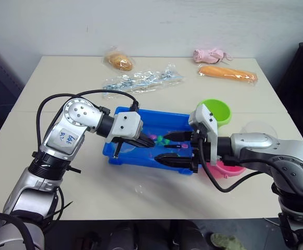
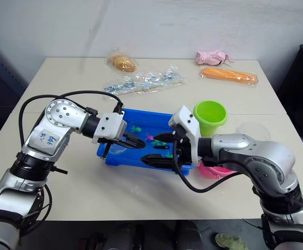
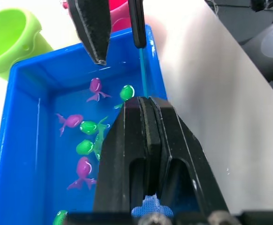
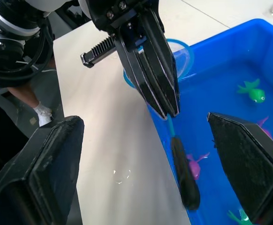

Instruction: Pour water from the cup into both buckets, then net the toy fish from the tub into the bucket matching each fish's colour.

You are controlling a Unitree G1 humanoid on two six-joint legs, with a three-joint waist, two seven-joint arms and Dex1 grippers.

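The left hand (image 4: 167,105) reaches over the tub (image 1: 121,151), fingers clenched on the net (image 4: 176,145) by its stick. The right hand (image 1: 168,147) faces it, fingers spread wide and empty. Pink and green toy fish (image 3: 82,126) float in the tub at the worktop's middle.

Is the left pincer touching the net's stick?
Touching. The right wrist view shows the left pincer shut on the net, whose stick comes straight out from between its closed fingertips over the tub.
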